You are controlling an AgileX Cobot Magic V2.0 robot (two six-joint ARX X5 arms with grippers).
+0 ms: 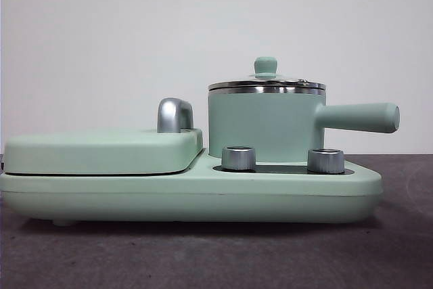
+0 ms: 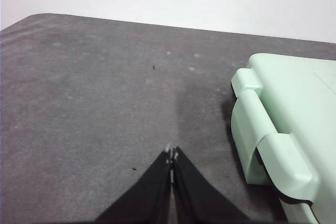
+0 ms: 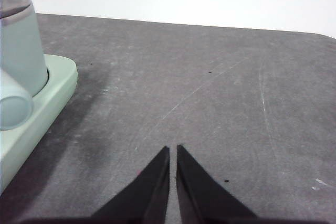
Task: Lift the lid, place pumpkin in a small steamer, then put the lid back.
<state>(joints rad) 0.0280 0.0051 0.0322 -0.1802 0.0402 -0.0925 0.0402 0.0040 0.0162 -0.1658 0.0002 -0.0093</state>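
Observation:
The small steamer (image 1: 264, 125) is a mint-green pot with a long side handle (image 1: 358, 117), standing on the right of a mint-green cooker base (image 1: 189, 197). The lid (image 1: 266, 83), glass with a steel rim and a mint knob, sits shut on it. The pumpkin is out of view. In the right wrist view the steamer (image 3: 18, 51) shows at the edge, apart from my right gripper (image 3: 173, 149), which is shut over bare table. My left gripper (image 2: 171, 152) is shut and hovers over the table beside the cooker's hinged end (image 2: 273, 140). Neither gripper shows in the front view.
A broad flat mint-green cover (image 1: 101, 150) with a chrome handle (image 1: 174, 116) lies on the left of the base. Two chrome dials (image 1: 238, 158) (image 1: 325, 161) stand in front of the pot. Dark grey table (image 2: 94, 93) spreads on both sides, with a white wall behind.

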